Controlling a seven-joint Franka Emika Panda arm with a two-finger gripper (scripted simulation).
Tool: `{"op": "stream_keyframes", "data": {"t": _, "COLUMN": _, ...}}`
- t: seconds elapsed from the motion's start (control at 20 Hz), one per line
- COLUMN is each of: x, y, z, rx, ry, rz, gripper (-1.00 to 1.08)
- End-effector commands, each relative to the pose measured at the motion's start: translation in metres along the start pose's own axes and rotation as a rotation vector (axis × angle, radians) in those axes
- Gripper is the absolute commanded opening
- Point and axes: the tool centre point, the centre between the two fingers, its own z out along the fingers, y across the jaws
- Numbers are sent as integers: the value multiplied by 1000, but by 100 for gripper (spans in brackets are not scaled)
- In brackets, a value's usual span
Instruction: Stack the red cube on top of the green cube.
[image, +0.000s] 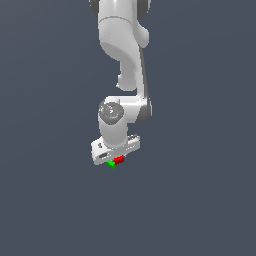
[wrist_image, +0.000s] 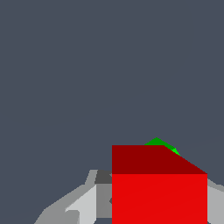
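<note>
Just below the middle of the exterior view I see the arm (image: 122, 65) coming down from the top edge, its white gripper (image: 116, 159) hanging low over the grey tabletop (image: 200, 200). Tucked right under the gripper's lower edge sits the red cube (image: 119, 160), and the green cube (image: 111, 164) shows at its lower left, touching it or very nearly so; at this size I cannot tell whether red rests on green or only beside it.

From the wrist view the red cube (wrist_image: 159, 197) fills the lower right of the frame, cut off by the bottom edge, its darker face sloping away from me. A small corner of the green cube (wrist_image: 157, 141) peeks out just past the red cube's far edge. Pale grey gripper fingers (wrist_image: 83, 205) flank the red cube on either side, close against its flanks, so I read the gripper as narrowed onto the red cube, though the actual contact line is hidden by the cube itself.

Open room is plentiful: the tabletop runs bare and uniform to every edge of the exterior view, and in the wrist view the whole upper portion is plain grey surface (wrist_image: 87, 65). The only tight spot is where the two cubes meet beneath the gripper.
</note>
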Motion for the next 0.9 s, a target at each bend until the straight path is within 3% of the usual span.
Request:
{"op": "stream_keyframes", "data": {"t": 0.0, "x": -7, "y": 14, "z": 3, "rx": 0, "ry": 1, "rz": -2, "gripper": -100}}
{"op": "stream_keyframes", "data": {"t": 0.45, "x": -12, "y": 27, "z": 6, "rx": 0, "ry": 1, "rz": -2, "gripper": -100}}
{"op": "stream_keyframes", "data": {"t": 0.5, "x": -12, "y": 27, "z": 6, "rx": 0, "ry": 1, "rz": -2, "gripper": 100}}
{"op": "stream_keyframes", "data": {"t": 0.85, "x": -12, "y": 27, "z": 6, "rx": 0, "ry": 1, "rz": -2, "gripper": 100}}
